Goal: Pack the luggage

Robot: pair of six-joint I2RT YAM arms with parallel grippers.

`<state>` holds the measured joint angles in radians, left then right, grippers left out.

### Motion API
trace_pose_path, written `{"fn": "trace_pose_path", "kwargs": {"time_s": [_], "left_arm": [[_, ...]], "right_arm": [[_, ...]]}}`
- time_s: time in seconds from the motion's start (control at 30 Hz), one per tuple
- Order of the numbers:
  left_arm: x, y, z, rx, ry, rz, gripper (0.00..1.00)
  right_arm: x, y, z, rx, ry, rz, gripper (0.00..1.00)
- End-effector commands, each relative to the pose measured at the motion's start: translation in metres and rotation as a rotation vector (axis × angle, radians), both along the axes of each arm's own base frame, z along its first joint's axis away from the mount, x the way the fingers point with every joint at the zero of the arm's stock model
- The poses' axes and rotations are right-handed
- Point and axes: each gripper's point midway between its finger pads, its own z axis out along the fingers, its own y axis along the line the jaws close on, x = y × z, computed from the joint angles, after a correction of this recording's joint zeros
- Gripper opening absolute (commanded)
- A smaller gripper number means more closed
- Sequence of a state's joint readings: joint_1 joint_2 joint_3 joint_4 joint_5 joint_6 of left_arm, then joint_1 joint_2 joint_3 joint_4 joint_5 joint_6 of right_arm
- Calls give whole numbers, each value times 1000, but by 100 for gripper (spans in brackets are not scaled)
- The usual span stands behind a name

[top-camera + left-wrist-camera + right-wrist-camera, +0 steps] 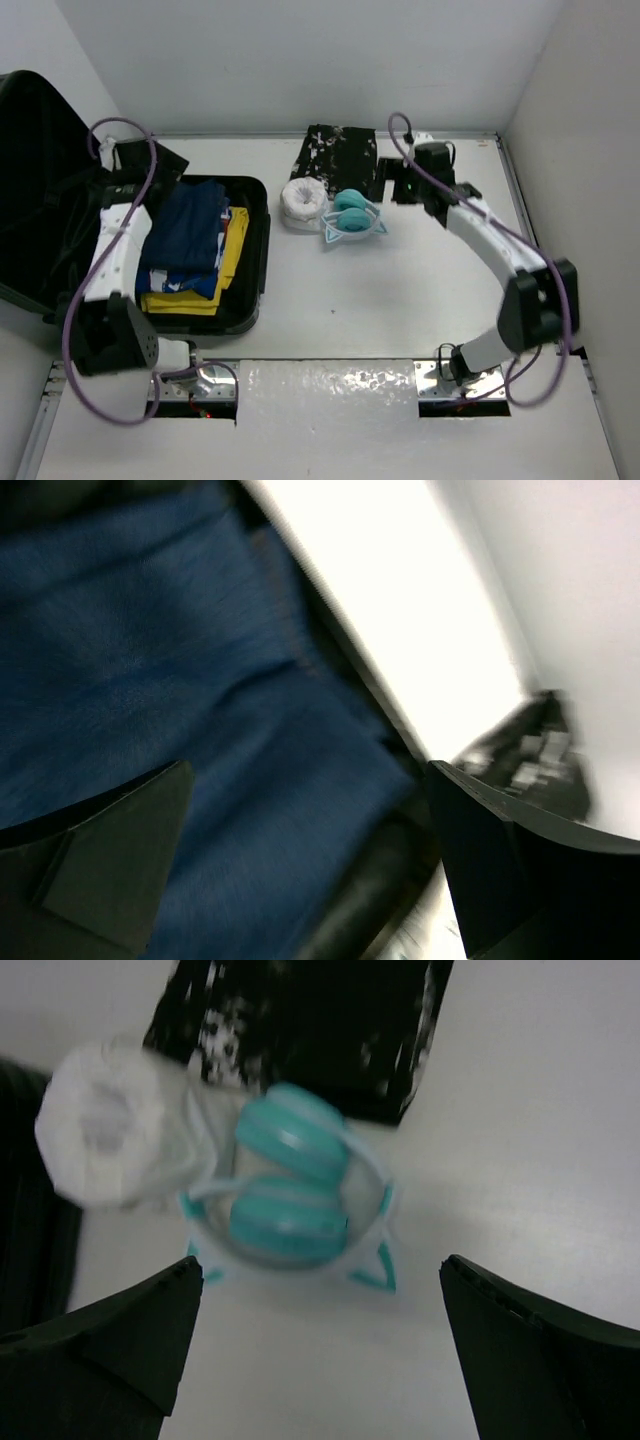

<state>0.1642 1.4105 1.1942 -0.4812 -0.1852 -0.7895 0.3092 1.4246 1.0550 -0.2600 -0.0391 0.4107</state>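
Note:
The luggage (256, 275) lies open at the left with its lid up, holding a folded blue garment (190, 235) on top of a yellow one (236, 250). My left gripper (140, 165) hovers open over the far end of the case. In the left wrist view it (310, 860) has the blue garment (150, 650) and the case's rim (375, 880) below it, and nothing sits between the fingers. My right gripper (395, 185) is open at the back of the table. In the right wrist view it (320, 1350) is above bare table, just short of the teal headphones (290, 1190).
The teal headphones (352, 212) sit mid-table. A white roll (303, 203) lies to their left and a black patterned cloth (335, 155) behind. White walls close the back and right sides.

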Motion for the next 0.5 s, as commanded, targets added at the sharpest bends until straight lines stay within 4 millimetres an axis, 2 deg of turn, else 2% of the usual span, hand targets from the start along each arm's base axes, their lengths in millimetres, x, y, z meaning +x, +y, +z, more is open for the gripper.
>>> {"fn": "trace_pose_path", "kwargs": {"time_s": [0.0, 0.03, 0.07, 0.1, 0.13, 0.17, 0.2, 0.23, 0.27, 0.3, 0.33, 0.37, 0.4, 0.47], "left_arm": [[-23, -9, 77, 94, -155, -101, 100], [-28, -14, 83, 106, -173, -135, 100], [-42, -25, 89, 115, -203, -198, 100], [-46, -32, 91, 121, -234, -245, 100], [-51, -40, 92, 127, -265, -292, 100], [-62, -49, 102, 138, -325, -337, 100], [-67, -57, 87, 144, -312, -400, 100], [-71, -61, 83, 150, -313, -432, 100], [-76, -65, 80, 161, -318, -459, 100], [-80, -65, 65, 171, -274, -483, 100], [-83, -67, 59, 171, -257, -499, 100], [-84, -69, 55, 172, -248, -520, 100], [-86, -71, 48, 177, -231, -541, 100], [-88, -70, 44, 183, -220, -546, 100]], "right_arm": [[60, -4, -9, 94, 34, -41, 99], [85, 0, 5, 120, 1, -38, 99], [101, 2, -31, 139, 84, -30, 99], [112, 8, -39, 154, 98, -7, 99], [137, 15, -22, 169, 54, 20, 99], [149, 20, -61, 160, 120, 41, 99], [168, 23, -50, 147, 93, 69, 99], [176, 23, -62, 137, 107, 68, 98], [182, 25, -99, 127, 164, 73, 98], [188, 26, -110, 127, 180, 83, 97], [200, 29, -103, 136, 169, 91, 96], [203, 29, -115, 134, 191, 93, 95], [202, 29, -143, 131, 246, 90, 94], [203, 24, -157, 106, 268, 52, 91]]}}
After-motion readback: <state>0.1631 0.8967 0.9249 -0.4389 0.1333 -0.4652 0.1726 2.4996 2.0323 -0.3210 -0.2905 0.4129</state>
